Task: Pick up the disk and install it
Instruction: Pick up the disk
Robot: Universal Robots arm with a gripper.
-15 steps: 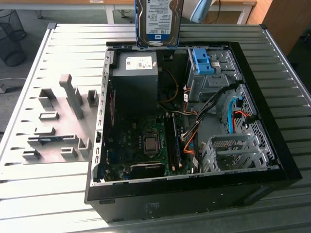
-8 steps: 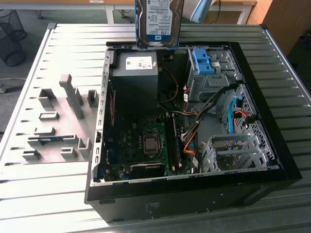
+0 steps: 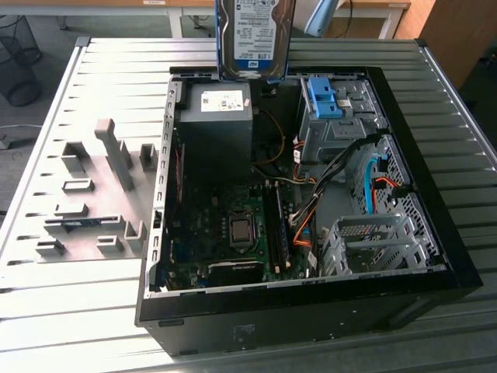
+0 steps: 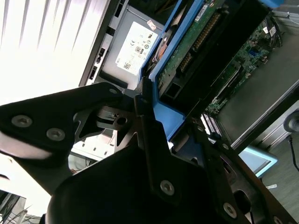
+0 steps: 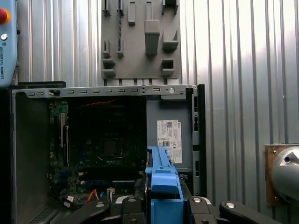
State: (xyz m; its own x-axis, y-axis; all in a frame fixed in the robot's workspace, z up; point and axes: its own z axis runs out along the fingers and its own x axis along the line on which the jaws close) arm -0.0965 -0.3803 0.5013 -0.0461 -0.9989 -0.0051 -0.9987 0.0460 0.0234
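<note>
Evidently the gripper [image 5: 163, 207] has its jaws closed on the disk [image 3: 255, 35]. In the second wrist view a black finger [image 4: 149, 140] presses the blue rail, and in the first wrist view dark links flank that rail on both sides. So the disk lies between the jaws, not off to any side of them, and is lifted off every support. In the exterior view it hangs upright with its label facing the camera. Its long axis probably runs up and down, though its upper part is cut off there.

It hangs over the far edge of the case [image 3: 435, 194], directly above the far end of the power supply [image 3: 217, 124]. The cage [image 3: 342, 128] with the blue bracket [image 3: 324, 97] sits in the case's far corner, toward the exterior view's right of the disk and lower. A second, bare cage [image 3: 373, 241] stands in the near corner on that same side, well apart from the disk. The case lies open on the table [image 3: 78, 311].
</note>
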